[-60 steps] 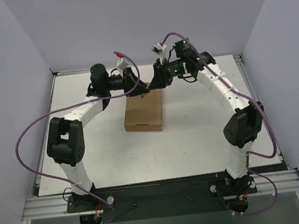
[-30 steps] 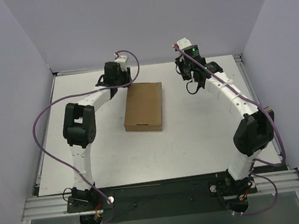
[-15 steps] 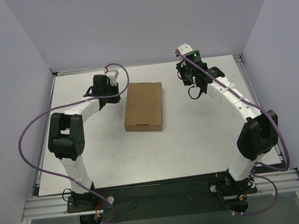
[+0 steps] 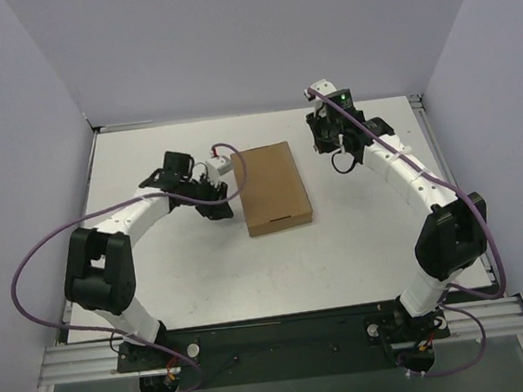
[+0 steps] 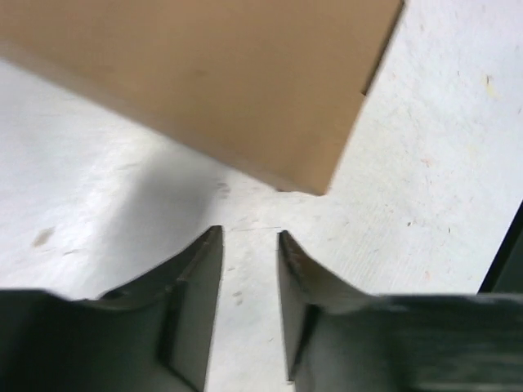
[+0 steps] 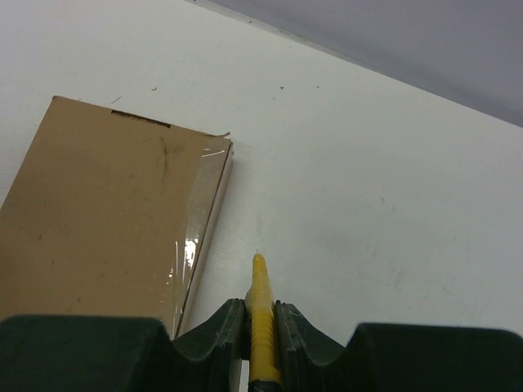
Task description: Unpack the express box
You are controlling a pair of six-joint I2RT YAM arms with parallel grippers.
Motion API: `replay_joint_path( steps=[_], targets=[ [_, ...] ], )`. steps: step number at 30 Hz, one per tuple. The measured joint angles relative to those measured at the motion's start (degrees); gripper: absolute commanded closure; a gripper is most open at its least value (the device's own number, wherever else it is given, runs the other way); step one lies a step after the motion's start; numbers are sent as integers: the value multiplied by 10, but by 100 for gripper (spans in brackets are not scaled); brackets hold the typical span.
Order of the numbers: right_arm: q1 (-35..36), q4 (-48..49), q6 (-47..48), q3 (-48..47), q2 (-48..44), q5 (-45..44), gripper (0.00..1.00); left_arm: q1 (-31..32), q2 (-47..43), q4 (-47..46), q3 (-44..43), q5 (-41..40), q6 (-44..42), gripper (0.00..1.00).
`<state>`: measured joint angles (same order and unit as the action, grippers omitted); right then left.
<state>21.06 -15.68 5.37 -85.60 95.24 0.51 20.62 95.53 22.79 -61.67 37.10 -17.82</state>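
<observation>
The left gripper (image 5: 249,237) stands slightly open with nothing between its fingers, low over the table (image 4: 359,232). A corner of the box (image 4: 275,187) lies just ahead of its tips, apart from them. The right gripper (image 6: 260,306) is clamped on a yellow knife (image 6: 261,282), whose tip points out over bare table, just beside the box's taped edge. The box lies flat and closed near the middle of the table, between the two arms and turned a little askew. Clear tape (image 6: 200,212) runs along its edge nearest the knife.
</observation>
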Motion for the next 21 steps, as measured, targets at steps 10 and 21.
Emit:
replay_joint_path(
  steps=[10,21],
  targets=[
    [-50,-13,5,0,0,132,100,-45,74,-98,-196,-37,85,28],
    [-52,-27,9,18,-3,183,100,-17,361,-209,-431,-91,174,24]
  ],
)
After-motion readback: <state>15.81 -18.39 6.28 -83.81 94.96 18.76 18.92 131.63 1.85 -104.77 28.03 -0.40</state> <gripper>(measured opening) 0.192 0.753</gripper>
